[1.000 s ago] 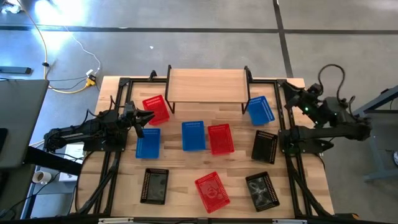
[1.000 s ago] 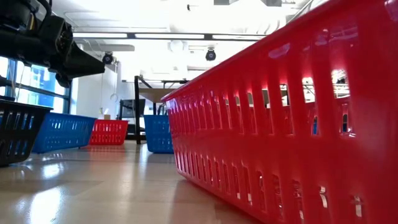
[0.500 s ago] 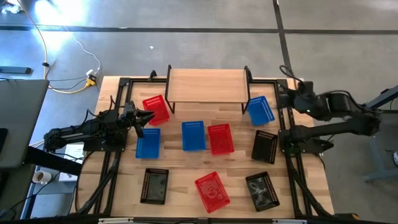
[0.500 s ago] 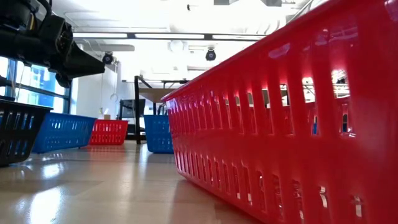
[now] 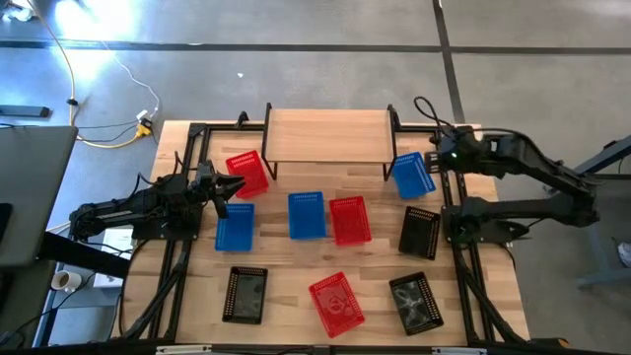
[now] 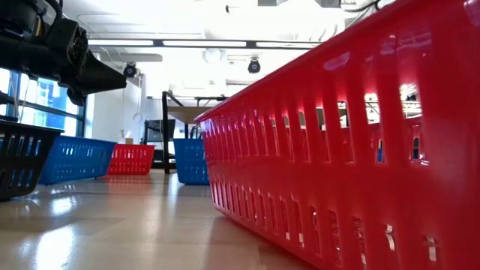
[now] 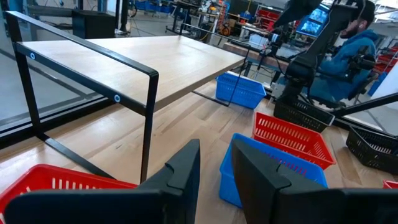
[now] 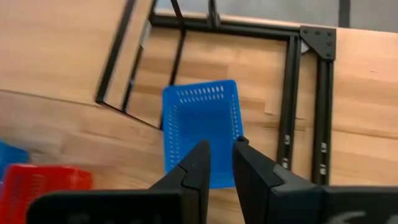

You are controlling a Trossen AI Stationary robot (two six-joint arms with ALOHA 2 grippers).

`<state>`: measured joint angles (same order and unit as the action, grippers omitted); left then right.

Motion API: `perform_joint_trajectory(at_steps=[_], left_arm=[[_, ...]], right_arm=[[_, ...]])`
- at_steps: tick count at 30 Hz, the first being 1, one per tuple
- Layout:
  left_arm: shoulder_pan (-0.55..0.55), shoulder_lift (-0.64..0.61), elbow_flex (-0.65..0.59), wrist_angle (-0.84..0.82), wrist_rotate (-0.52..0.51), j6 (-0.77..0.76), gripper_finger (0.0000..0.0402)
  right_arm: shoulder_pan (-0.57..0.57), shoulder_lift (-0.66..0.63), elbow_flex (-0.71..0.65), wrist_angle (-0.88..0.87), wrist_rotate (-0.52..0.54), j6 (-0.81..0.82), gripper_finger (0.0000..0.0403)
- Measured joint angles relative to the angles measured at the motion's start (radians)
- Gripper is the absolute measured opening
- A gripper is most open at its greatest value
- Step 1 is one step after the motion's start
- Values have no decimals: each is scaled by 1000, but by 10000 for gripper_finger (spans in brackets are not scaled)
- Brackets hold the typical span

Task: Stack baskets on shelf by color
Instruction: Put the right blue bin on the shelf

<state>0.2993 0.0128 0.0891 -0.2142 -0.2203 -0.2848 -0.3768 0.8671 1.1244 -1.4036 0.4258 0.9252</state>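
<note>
The shelf (image 5: 328,133) stands at the table's far edge, its wood top bare. Red (image 5: 246,173), blue (image 5: 235,225), blue (image 5: 307,215), red (image 5: 349,219), blue (image 5: 413,174), black (image 5: 420,232), black (image 5: 245,294), red (image 5: 336,301) and black (image 5: 415,302) baskets rest on their bottoms on the table. My left gripper (image 5: 234,187) hovers between the left red and blue baskets, open by a narrow gap (image 7: 216,165). My right gripper (image 5: 439,158) hangs tipped down above the far-right blue basket (image 8: 200,127), open by a narrow gap (image 8: 222,158) and holding nothing.
Black frame rails (image 5: 455,212) run along both sides of the table. In the low view the near red basket (image 6: 337,150) fills the right half. A seated person (image 7: 354,50) is in the room beyond the table's right side.
My right arm has come down near the table's far right corner, and its gripper has tipped from nearly level to pointing steeply down over the far-right blue basket. No basket has moved.
</note>
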Motion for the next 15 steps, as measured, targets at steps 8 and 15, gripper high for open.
perform_joint_trajectory(at_steps=[8, 15], left_arm=[[0, 0, 0, 0, 0, 0, 82], [0, 0, 0, 0, 0, 0, 82]], right_arm=[[-186, 89, -1, 46, -145, -204, 59], [-345, 177, -2, 58, -218, -318, 119]])
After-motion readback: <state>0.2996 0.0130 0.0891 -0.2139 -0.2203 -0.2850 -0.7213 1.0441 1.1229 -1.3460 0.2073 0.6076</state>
